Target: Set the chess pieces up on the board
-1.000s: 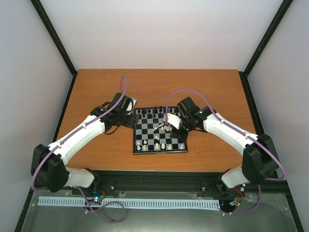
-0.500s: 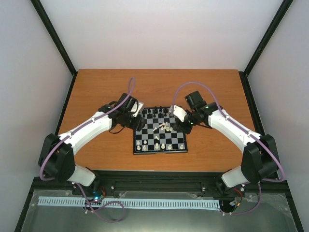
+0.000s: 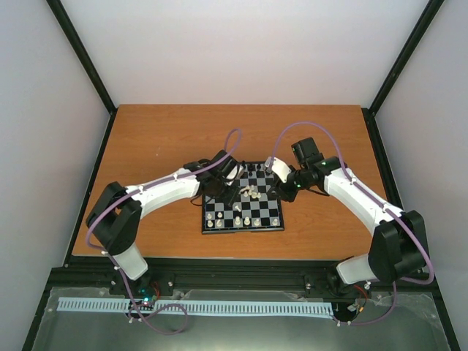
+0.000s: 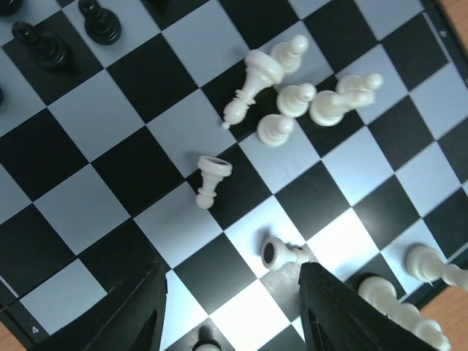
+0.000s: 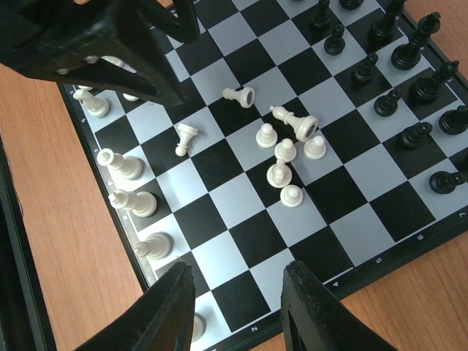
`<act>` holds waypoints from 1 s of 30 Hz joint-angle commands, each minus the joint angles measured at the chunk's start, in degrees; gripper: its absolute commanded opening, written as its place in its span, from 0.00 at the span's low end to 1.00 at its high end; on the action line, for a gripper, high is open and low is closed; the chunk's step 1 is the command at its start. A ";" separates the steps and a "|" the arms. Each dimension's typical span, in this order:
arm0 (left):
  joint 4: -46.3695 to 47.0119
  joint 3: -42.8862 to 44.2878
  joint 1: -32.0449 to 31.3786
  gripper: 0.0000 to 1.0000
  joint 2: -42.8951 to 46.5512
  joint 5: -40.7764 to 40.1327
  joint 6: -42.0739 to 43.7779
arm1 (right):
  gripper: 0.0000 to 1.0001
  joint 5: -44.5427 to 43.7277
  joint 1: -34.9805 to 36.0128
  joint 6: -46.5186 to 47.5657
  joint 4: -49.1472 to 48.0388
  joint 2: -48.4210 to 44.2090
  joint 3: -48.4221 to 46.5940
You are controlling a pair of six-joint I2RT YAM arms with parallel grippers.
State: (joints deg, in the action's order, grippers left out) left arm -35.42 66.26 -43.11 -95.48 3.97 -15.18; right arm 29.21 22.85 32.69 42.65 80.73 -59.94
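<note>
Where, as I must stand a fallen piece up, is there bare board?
Bare squares lie between the white cluster and the black row, also between that cluster and the white row. The middle of the board is crowded.

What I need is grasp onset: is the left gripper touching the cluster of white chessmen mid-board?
Apart. Left wrist view: bare squares lie between the left gripper and the cluster of white chessmen.
</note>
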 commanded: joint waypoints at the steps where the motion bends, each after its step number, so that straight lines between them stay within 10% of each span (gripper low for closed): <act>1: 1.15 2.68 0.31 0.51 -1.99 0.26 0.24 | 0.34 2.21 -0.44 0.17 0.02 -0.99 0.52; 30: -2.12 5.59 0.31 0.32 -7.36 3.26 1.57 | 0.35 2.56 -0.45 1.49 0.23 -0.92 1.63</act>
State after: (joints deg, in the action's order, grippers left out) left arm -35.48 70.00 -42.81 -105.27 10.66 -14.15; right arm 30.72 22.85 33.39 42.70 80.44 -58.76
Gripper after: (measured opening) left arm 0.314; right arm 0.349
